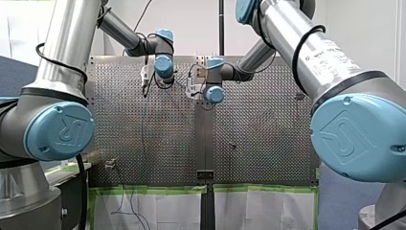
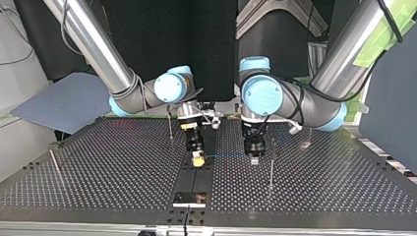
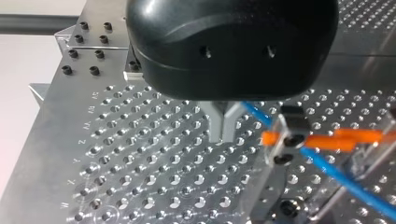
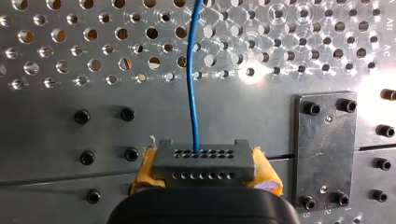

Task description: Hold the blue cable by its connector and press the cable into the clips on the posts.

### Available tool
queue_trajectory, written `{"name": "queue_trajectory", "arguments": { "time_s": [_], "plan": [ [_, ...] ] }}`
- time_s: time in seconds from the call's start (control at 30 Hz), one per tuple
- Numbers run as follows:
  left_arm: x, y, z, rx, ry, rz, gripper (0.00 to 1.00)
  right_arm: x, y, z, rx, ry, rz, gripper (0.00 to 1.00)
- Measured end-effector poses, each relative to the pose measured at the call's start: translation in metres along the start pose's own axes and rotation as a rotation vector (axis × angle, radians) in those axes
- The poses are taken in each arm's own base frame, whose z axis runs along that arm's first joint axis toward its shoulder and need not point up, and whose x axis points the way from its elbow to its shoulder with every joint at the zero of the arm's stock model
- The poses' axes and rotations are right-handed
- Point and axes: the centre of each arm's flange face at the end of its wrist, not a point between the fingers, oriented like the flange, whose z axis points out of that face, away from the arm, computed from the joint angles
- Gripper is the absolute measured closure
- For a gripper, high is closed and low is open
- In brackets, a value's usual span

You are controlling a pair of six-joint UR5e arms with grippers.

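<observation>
In the right wrist view my right gripper (image 4: 205, 173) is shut on the dark grey connector (image 4: 204, 163), with yellow pads (image 4: 145, 170) on both of its sides. The blue cable (image 4: 192, 88) leaves the connector and runs ahead over the perforated table. In the top view my right gripper (image 2: 197, 158) stands near the table's middle seam. The cable (image 2: 226, 156) stretches from it to my left gripper (image 2: 254, 158). In the left wrist view my left gripper (image 3: 223, 133) has its metal fingers together beside the cable (image 3: 336, 172), just above the table.
Thin posts stand on the table: one (image 2: 271, 167) close beside my left gripper, one (image 2: 169, 123) behind my right gripper, one (image 2: 54, 161) at the top view's far left. A black plate (image 2: 192, 198) lies on the seam near the table's edge.
</observation>
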Motion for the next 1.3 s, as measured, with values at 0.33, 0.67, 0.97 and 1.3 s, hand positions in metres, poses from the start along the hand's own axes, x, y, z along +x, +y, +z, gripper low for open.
{"name": "queue_trajectory", "arguments": {
  "time_s": [0.33,0.67,0.97,1.3],
  "plan": [
    [-0.002,-0.001,0.001,-0.003,-0.016,-0.028,1.00,0.000,0.001,0.000,-0.004,-0.003,0.006,1.00],
    [-0.001,-0.012,-0.001,0.012,-0.040,-0.091,1.00,-0.009,0.011,-0.005,-0.031,-0.045,0.011,1.00],
    [0.043,-0.037,-0.002,0.037,0.044,-0.095,1.00,-0.029,0.021,-0.017,-0.058,-0.105,0.013,1.00],
    [0.052,-0.048,-0.007,0.054,0.049,-0.119,1.00,-0.061,0.048,-0.038,-0.117,-0.190,0.017,1.00]
  ]
}}
